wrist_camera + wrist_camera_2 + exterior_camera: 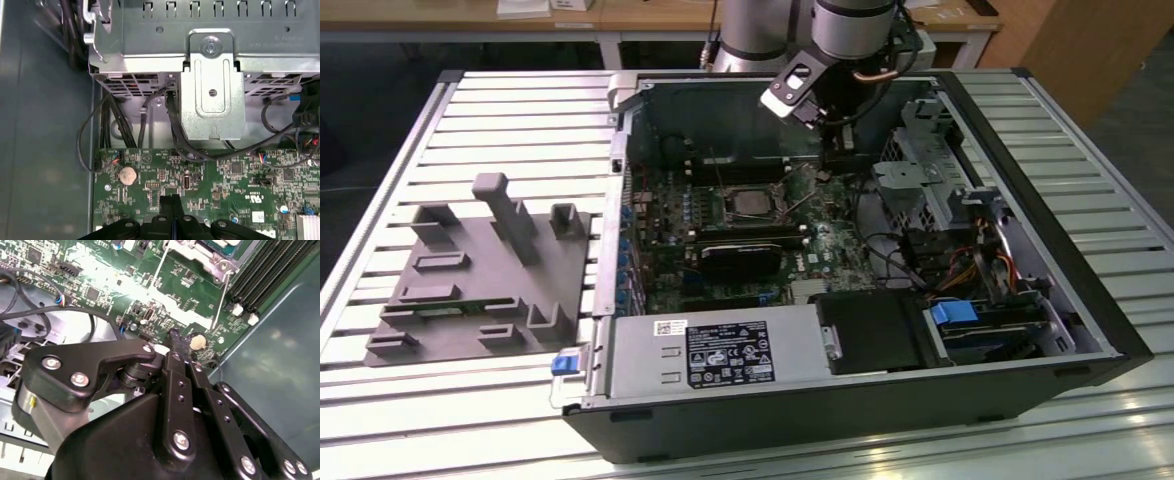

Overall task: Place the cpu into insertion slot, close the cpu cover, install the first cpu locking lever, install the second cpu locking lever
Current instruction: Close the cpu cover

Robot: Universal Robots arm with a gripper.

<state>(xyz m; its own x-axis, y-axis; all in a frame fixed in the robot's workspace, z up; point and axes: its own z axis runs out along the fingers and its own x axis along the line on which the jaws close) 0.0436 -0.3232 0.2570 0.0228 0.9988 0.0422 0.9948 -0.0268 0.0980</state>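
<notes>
Lying at the exterior view's left: a grey moulded fixture (474, 275) is seen on the slatted table (520, 130), beside the open computer case (854, 410).
Motherboard (660, 255): it is exposed inside the case, with a black heatsink block (740, 262) mounted near the socket.
Insertion slot (718, 203): it is found near the board's middle. The cpu (750, 204) is seen seated in it, its dull grey top framed in silver.
Cpu cover (750, 186): it appears to be laid down around the chip, though this cannot be confirmed.
Locking levers: in the second wrist view, one thin wire lever (156, 270) and another wire lever (221, 300) are seen running out from the socket's corner. Whether either is latched cannot be told.
Gripper (825, 165): it is held low over the board, just to the exterior view's right of the socket. Its fingers (165, 207) are pressed together with nothing between them, near a coin cell (127, 174).
Drive cage (927, 180): it is seen further to the right.
Step in hand: placement is judged done, and lever work is judged to be the current stage.
Demand: a slim wire has to be caught by closed fingertips, so exact alignment and a gentle push are called for.
</notes>
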